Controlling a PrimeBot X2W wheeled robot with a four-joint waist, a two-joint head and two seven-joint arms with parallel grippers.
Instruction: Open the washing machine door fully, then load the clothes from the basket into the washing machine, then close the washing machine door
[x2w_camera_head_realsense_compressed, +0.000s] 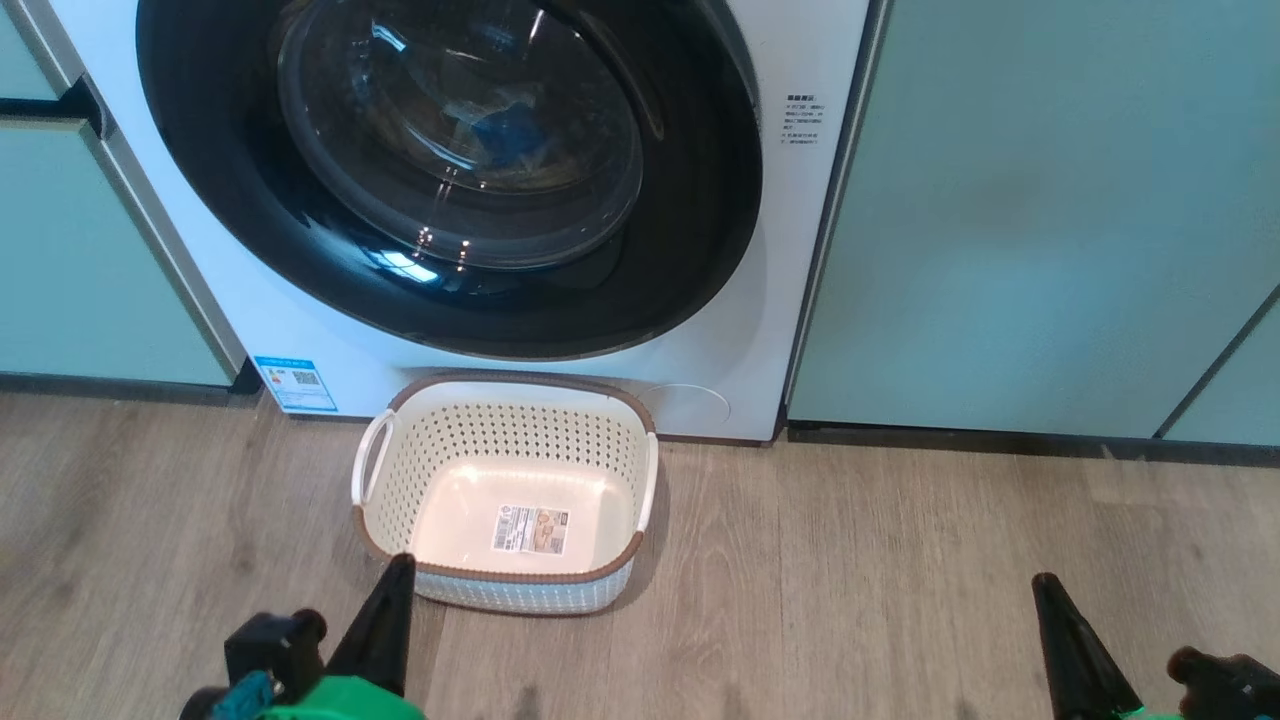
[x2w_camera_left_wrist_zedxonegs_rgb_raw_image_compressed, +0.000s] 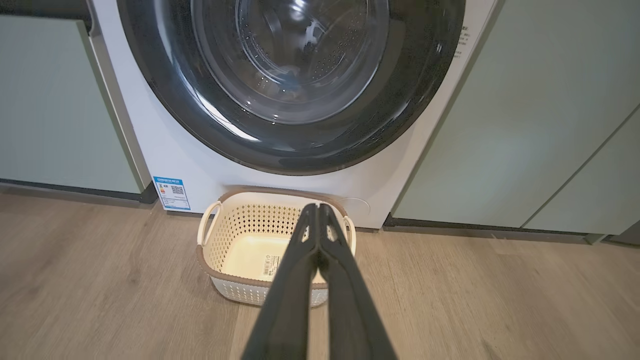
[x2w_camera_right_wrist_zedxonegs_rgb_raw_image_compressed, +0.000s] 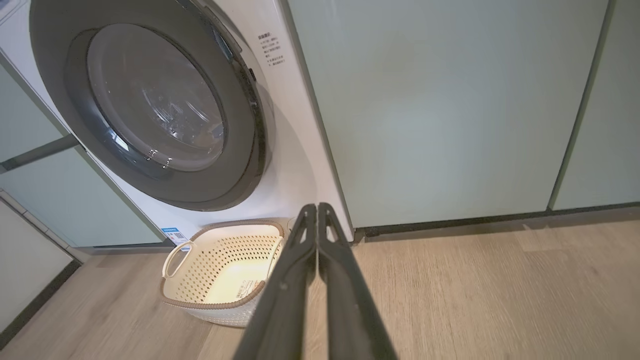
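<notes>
The washing machine (x2w_camera_head_realsense_compressed: 700, 370) stands white between cabinets, and its round black washing machine door (x2w_camera_head_realsense_compressed: 450, 290) stands slightly ajar, its right edge off the front. Through the domed glass I make out clothes with a blue patch (x2w_camera_head_realsense_compressed: 510, 130) inside the drum. On the floor just before the washer sits the cream perforated basket (x2w_camera_head_realsense_compressed: 500, 440), holding nothing but the label on its floor. My left gripper (x2w_camera_head_realsense_compressed: 400, 562) hangs shut at the basket's near left corner, its fingers pressed together (x2w_camera_left_wrist_zedxonegs_rgb_raw_image_compressed: 318, 206). My right gripper (x2w_camera_head_realsense_compressed: 1045, 580) is shut too, over bare floor far right of the basket (x2w_camera_right_wrist_zedxonegs_rgb_raw_image_compressed: 220, 260).
Pale green cabinet doors (x2w_camera_head_realsense_compressed: 1040, 220) flank the washer on the right, and another (x2w_camera_head_realsense_compressed: 70, 260) on the left. A dark plinth runs along their base. Wood-look floor (x2w_camera_head_realsense_compressed: 850, 580) spreads to the right of the basket. A blue sticker (x2w_camera_head_realsense_compressed: 295, 384) marks the washer's lower left corner.
</notes>
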